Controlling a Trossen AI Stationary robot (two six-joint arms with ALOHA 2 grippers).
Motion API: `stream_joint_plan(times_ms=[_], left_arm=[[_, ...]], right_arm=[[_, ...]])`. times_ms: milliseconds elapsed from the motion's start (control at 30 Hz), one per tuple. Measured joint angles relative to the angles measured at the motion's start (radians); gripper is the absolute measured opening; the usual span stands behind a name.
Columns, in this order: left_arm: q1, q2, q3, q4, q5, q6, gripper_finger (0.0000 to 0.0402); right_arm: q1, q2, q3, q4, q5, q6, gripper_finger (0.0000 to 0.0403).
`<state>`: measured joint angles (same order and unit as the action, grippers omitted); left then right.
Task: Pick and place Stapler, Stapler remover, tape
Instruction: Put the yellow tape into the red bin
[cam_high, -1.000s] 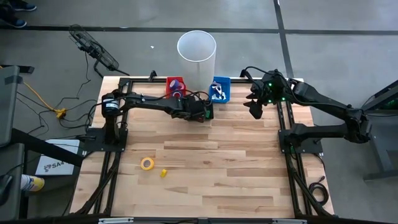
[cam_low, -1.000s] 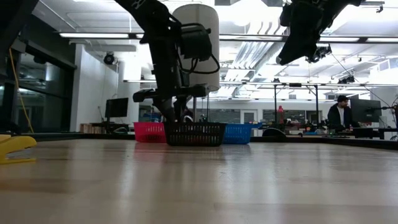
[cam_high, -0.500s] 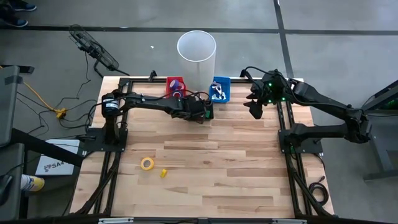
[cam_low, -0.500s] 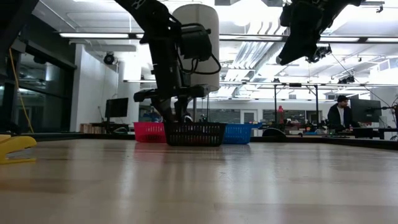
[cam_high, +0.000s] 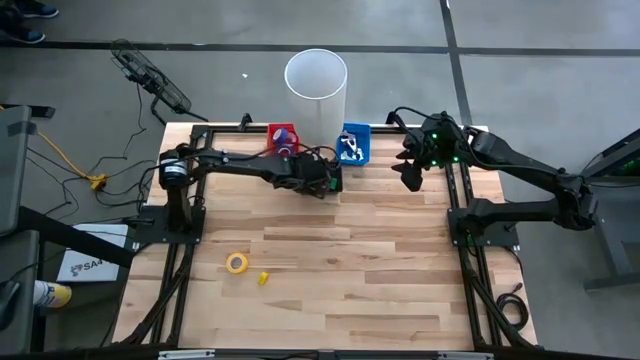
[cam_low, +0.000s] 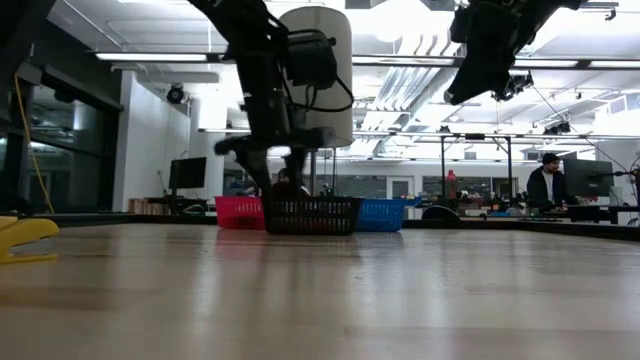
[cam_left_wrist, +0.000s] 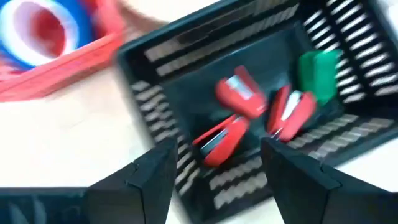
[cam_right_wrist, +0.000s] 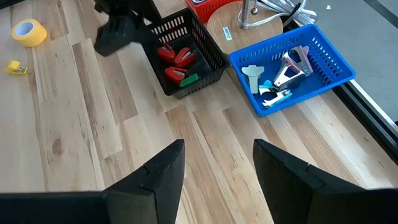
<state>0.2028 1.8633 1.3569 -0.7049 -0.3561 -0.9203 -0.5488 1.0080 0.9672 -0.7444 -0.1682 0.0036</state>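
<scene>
Left hand (cam_left_wrist: 211, 174): open and empty over the black basket (cam_high: 328, 182) of red staplers (cam_left_wrist: 239, 96).
Right hand (cam_right_wrist: 214, 168): open, parked.
Next: probably reaching down into the black basket.

Arms (cam_high: 240, 165) matte black, jointed tubes; loose black cables at wrists. Green lights on right wrist (cam_high: 440, 140). Fingers (cam_right_wrist: 155, 174) dark, angular.

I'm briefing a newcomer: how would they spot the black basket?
At the wooden table's far edge three small bins sit below a white cylinder. The black mesh basket is the middle one, holding red staplers, between a red bin and a blue bin.
</scene>
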Motion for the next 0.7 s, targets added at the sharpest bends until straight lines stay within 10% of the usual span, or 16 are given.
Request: stream_joint_plan(times_ms=[700], left_arm=[[-0.151,-0.248,0.0,-0.513,0.002,-0.061,0.0208]], right_arm=[[0.0,0.0,0.0,-0.008,0.0,-0.004,0.0181]])
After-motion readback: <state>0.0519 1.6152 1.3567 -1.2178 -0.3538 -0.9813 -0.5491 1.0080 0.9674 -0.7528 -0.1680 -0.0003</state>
